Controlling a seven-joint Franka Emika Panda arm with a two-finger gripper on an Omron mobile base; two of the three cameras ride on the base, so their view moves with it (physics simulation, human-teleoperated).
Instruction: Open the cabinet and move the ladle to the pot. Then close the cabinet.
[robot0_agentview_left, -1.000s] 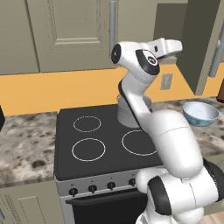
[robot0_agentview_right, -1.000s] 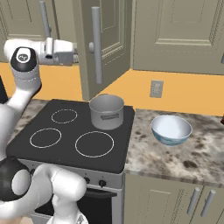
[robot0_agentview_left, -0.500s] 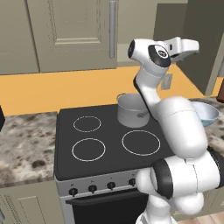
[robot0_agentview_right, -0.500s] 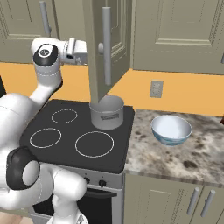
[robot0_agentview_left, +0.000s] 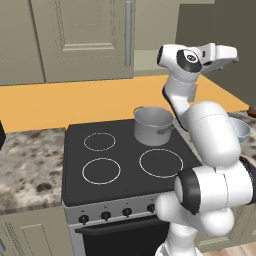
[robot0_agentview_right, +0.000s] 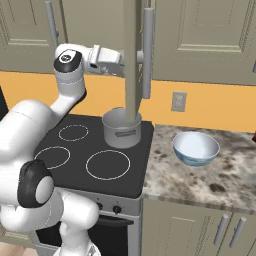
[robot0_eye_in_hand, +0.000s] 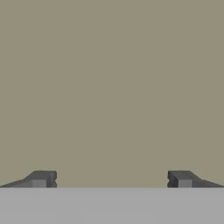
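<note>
Cabinet door has swung wider, with the arm following right.

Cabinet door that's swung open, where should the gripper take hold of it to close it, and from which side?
Take the silver bar handle near its middle, from the door's outer face, its right side in the right base view. The bar stands upright, clear of the panel, so level fingers could likely close around it.
</note>
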